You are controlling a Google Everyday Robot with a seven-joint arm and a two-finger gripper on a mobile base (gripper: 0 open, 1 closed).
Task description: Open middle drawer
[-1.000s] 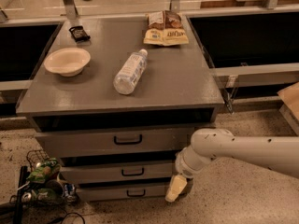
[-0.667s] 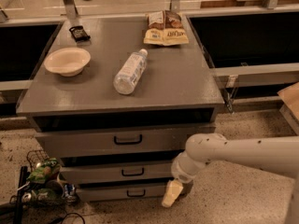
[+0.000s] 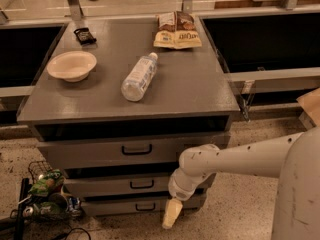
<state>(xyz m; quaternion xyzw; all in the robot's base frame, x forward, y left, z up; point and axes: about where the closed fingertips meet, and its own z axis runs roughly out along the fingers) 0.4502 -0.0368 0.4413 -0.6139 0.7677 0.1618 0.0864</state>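
Observation:
The grey cabinet (image 3: 130,96) has three drawers stacked in its front. The middle drawer (image 3: 100,186) has a medium-height front with a small black loop handle (image 3: 141,184) at its centre, and a dark gap shows above it. The taller top drawer (image 3: 80,154) sits above it and the slim bottom drawer (image 3: 115,206) below. My gripper (image 3: 171,214) hangs from the white arm (image 3: 235,160), pointing down in front of the bottom drawer's right end. It is to the right of and below the middle handle, not touching it.
On the cabinet top lie a cream bowl (image 3: 72,65), a clear bottle (image 3: 138,77) on its side, a snack bag (image 3: 176,30) and a small dark object (image 3: 84,35). A wire basket of items (image 3: 47,194) stands on the floor at lower left. Dark bins flank the cabinet.
My arm has swung left and slightly down, bringing the gripper closer to the drawer fronts. The drawers have not moved.

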